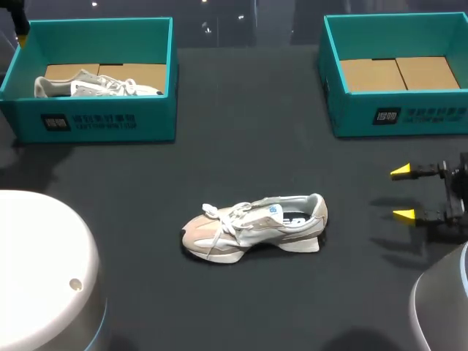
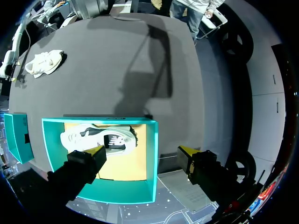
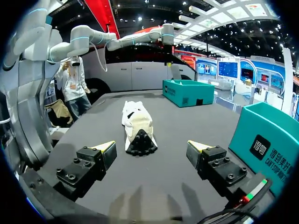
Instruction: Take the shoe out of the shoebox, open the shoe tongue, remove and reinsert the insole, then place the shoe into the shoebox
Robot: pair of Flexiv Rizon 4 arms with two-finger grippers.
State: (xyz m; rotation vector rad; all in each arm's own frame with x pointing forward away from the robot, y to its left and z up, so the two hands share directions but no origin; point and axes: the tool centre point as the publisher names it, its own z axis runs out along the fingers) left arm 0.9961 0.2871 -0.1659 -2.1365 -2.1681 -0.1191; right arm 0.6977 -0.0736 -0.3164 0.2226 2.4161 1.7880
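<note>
Beige-and-white laced sneaker: stands on its sole near the table's middle, toe toward the left edge, heel toward the right edge; outside both boxes, touched by nothing.
Right gripper: near the right edge, fingers spread wide, holding nothing; the heel lies straight ahead of it.
Left gripper: fingers wide apart and empty, hanging over the teal cardboard box at the far left corner, one finger above its inside, the other past its wall.
Second pale sneaker: lies inside that box on its brown cardboard floor.
Teal cardboard box at the far right corner: brown floor panels showing.
Risk, sliding: a one-sided push at the heel would likely skate the light shoe across the dark tabletop or tip it over.
Risk, laces: the loose loops over the tongue could snag a yellow fingertip and drag the whole shoe.
Risk, mix-up: the boxed sneaker looks alike, so the left arm could grasp the wrong one.
In the way: only the boxes' upright walls, which the sole could catch on going in.
</note>
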